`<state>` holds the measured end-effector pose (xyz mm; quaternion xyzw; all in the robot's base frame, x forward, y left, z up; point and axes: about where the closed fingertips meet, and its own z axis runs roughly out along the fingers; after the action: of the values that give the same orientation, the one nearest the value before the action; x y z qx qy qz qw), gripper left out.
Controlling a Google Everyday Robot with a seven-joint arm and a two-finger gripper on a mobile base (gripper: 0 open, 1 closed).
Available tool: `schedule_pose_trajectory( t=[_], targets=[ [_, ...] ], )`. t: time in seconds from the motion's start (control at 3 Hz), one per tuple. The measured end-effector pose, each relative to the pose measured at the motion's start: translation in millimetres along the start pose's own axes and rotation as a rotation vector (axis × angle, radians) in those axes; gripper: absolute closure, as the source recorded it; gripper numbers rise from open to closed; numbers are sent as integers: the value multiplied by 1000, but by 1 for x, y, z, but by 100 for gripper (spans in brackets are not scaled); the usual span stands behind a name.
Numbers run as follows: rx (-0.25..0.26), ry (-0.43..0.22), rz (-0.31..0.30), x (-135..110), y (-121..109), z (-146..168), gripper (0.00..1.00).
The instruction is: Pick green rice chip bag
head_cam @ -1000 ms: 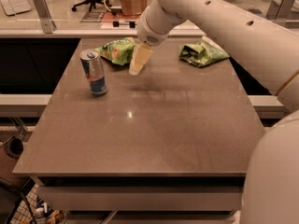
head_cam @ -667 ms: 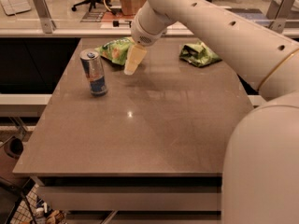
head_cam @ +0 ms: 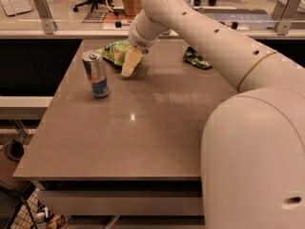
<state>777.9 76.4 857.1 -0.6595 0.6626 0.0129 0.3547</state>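
The green rice chip bag lies at the far left of the table, puffy and shiny light green with white and yellow patches. My gripper hangs from the white arm just in front of the bag's right end, its cream tip pointing down toward the table top. The tip partly covers the bag's right end.
A blue and silver can stands upright left of the gripper, in front of the bag. A flatter, duller green bag lies at the far right, partly behind the arm. The large white arm body fills the right foreground. A glass barrier runs behind the table.
The gripper has moved left and a little farther back, closer to the light-green bag. The arm fills more of the right side of the view. The can and both bags have not moved.
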Motion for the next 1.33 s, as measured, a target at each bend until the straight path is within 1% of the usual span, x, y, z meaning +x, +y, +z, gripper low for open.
schedule_pose_trajectory(
  t=[0.33,1.33],
  targets=[
    [-10,-18,-9,0,-6,17,18],
    [-19,-17,-9,0,-2,23,88]
  ],
)
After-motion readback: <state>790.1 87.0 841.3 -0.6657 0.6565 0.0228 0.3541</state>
